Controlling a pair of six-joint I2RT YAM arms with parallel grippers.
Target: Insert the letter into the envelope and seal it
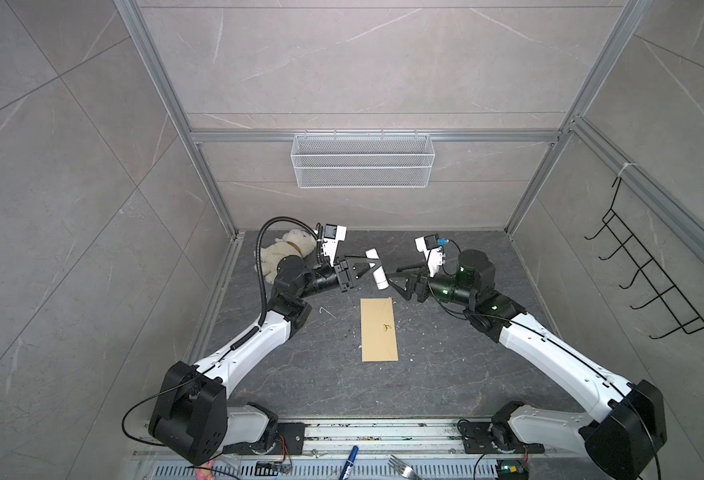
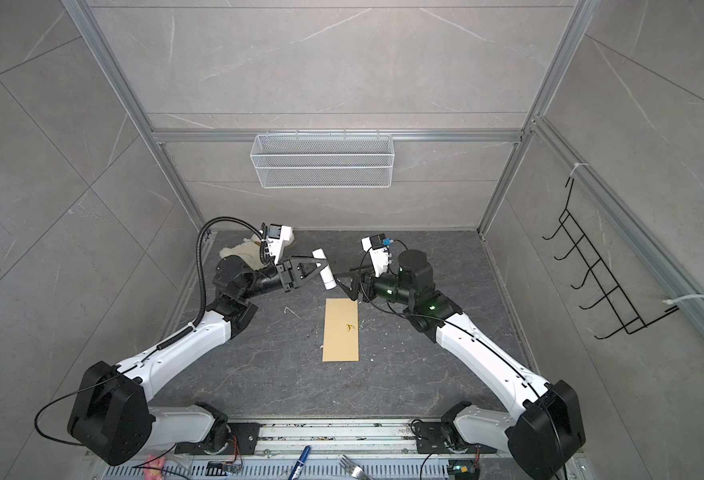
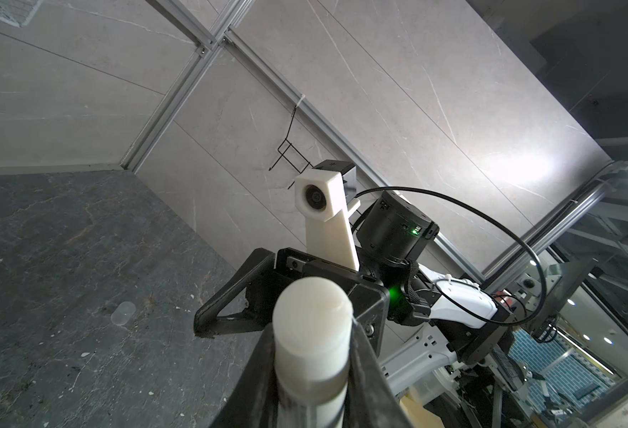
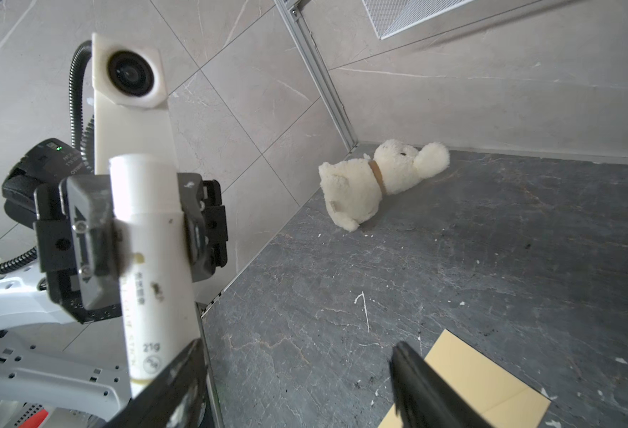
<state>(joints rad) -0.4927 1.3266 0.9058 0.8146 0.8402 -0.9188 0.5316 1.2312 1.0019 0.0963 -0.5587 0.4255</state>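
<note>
1. Dark stone-look table (image 1: 445, 374). A white wire basket (image 1: 362, 166) hangs on the back wall.
2. White plush bear (image 4: 371, 181) with a tan collar lies in the far left corner, well apart from the rest.
3. Envelope (image 1: 378, 332): flat at table centre between the arms, its long side running away from the robot. There is a small yellow smear near its right edge.
4. Glue stick (image 4: 153, 259): a white tube. "21g" is readable; the other lettering is too faint. It is clamped in the left gripper (image 1: 375, 266) and held raised beyond the envelope's far end.
5. Right gripper (image 1: 396, 286): jaws wide, holding nothing, one finger just beside the tube's lower end.
6. Small clear cap (image 3: 123, 313) lies on the table.
</note>
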